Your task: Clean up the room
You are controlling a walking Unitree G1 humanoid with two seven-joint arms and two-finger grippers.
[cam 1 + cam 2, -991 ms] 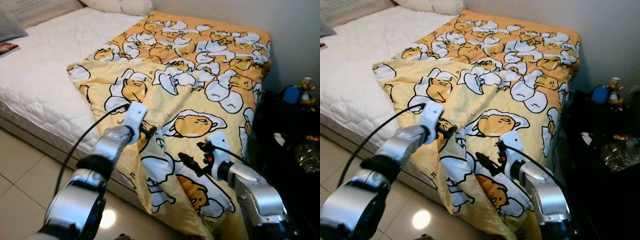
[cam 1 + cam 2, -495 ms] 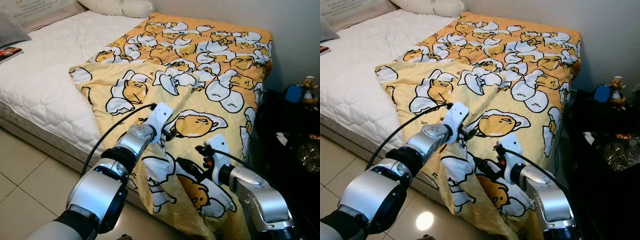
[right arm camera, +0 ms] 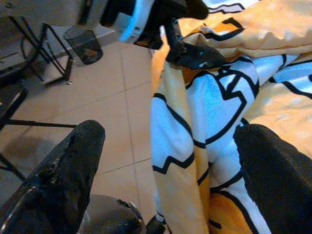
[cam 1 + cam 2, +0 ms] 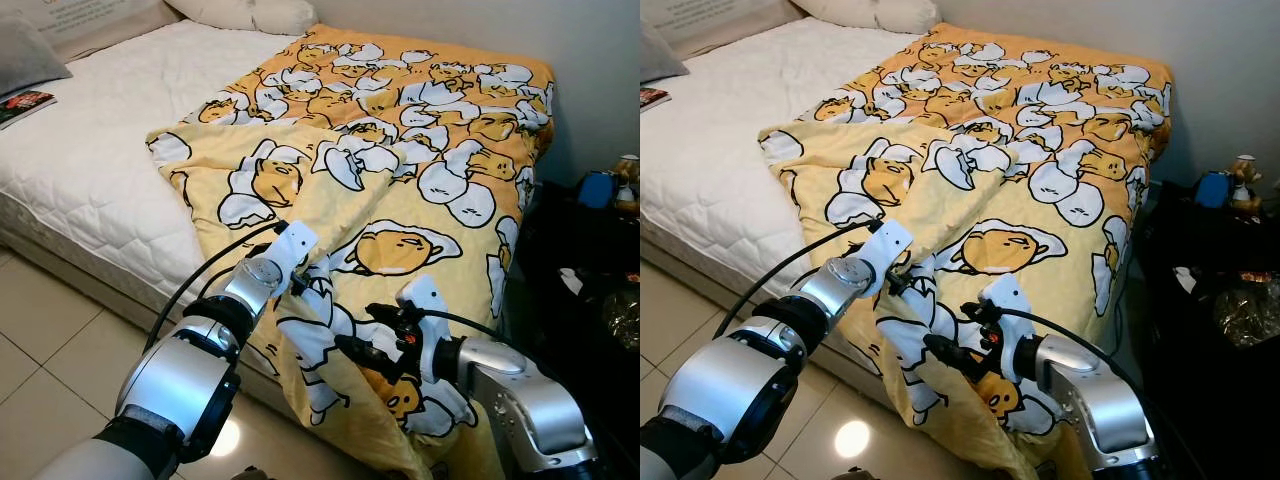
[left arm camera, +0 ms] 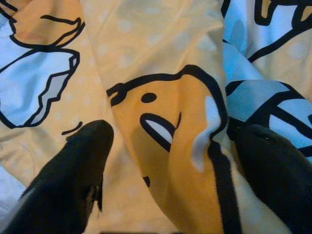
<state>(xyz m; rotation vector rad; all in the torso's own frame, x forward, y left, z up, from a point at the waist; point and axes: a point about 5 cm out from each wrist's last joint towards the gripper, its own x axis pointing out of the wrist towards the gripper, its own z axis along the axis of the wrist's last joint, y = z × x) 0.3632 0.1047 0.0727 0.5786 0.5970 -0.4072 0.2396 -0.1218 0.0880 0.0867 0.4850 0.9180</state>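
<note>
Nearest the camera, the right gripper (image 4: pixel 352 349) reaches in with fingers spread wide, nothing between them; the hanging fold of the blanket (image 4: pixel 400 190) lies straight ahead of it, just short of its tips. A little farther, the left gripper (image 4: pixel 305 285) sits at the top of that same fold, fingers (image 5: pixel 83 161) parted across a ridge of cloth; whether it is pinching, I cannot tell. The fold runs downward off the bed (image 4: pixel 110 170) edge, so the right is nearer. Beyond, the blanket stretches toward the pillow (image 4: pixel 250 14).
</note>
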